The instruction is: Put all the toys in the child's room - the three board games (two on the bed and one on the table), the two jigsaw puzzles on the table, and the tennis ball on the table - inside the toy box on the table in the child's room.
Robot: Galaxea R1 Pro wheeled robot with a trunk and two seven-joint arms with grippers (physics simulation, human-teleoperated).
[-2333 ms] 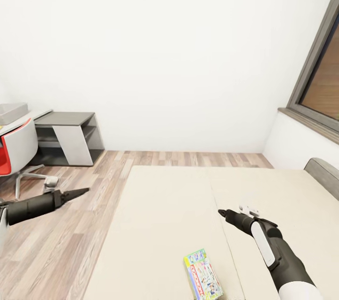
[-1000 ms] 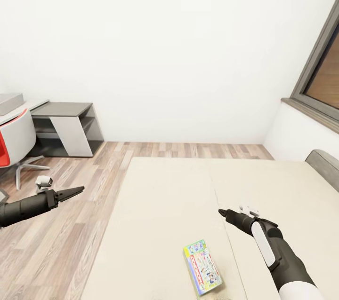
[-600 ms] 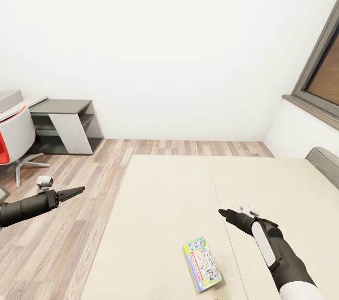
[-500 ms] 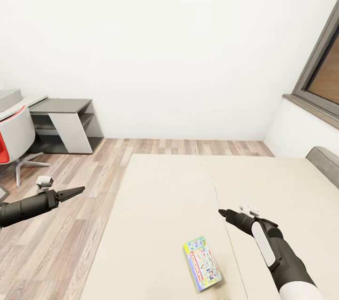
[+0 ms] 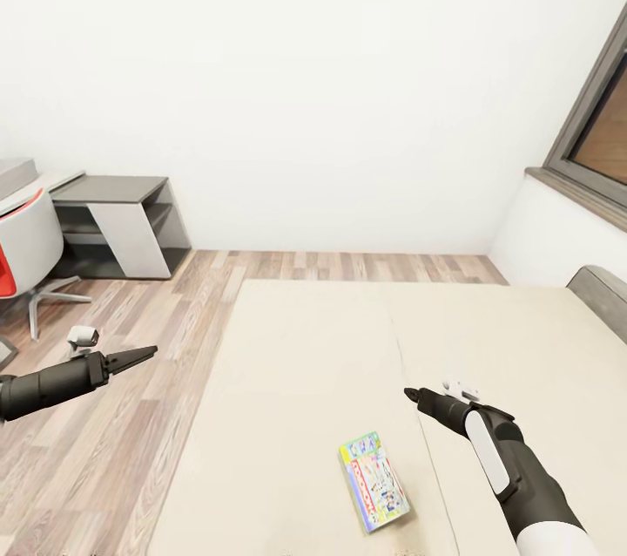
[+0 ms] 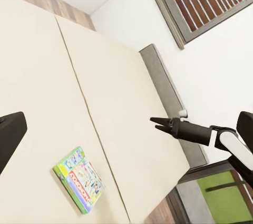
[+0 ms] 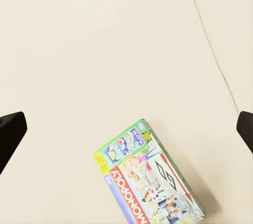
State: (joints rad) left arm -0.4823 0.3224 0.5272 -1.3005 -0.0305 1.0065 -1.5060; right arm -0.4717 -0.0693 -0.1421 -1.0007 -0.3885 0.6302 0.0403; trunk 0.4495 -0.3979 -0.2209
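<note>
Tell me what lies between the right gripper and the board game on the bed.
Nothing but bare bed: in the head view the right gripper hangs above the sheet, apart from the board game, with no object in the stretch between them.

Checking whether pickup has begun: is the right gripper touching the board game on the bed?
No, the right gripper hangs apart from the board game, which lies flat on the bed.

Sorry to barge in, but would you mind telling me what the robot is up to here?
The robot stands at the bed with both arms held out and neither holding anything. A colourful Monopoly board game lies flat on the bed, close in front of it. The right gripper hangs over the bed just beyond the game, and the left gripper is out over the wooden floor beside the bed. The game is not yet picked up.
</note>
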